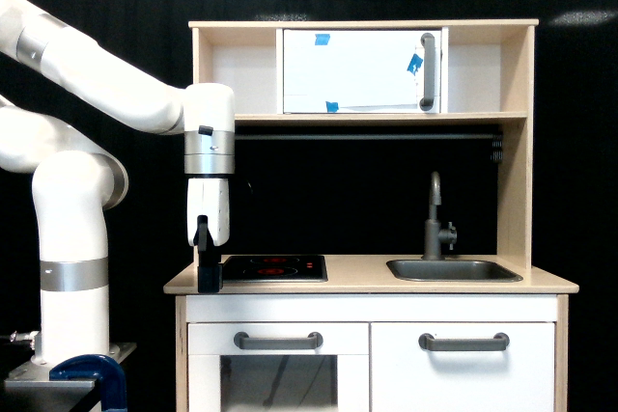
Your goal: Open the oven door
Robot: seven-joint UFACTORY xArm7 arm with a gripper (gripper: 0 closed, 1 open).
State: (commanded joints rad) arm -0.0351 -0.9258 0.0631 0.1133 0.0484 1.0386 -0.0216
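The oven door is the windowed white door below the hob of the toy kitchen, and it stands closed. Its horizontal grey bar handle runs along the top edge. Small blue tape pieces are stuck on the white panel in the upper shelf. My gripper hangs straight down from the white arm over the counter's end at the exterior view's left, above and to the left of that handle. Its dark fingers show side-on, so the gap between them is hidden. Nothing is visibly held.
A black hob lies on the wooden counter just beside the gripper. A grey tap and a sink sit at the exterior view's right. Two lower doors with horizontal grey handles are below. Wooden side posts frame the shelf.
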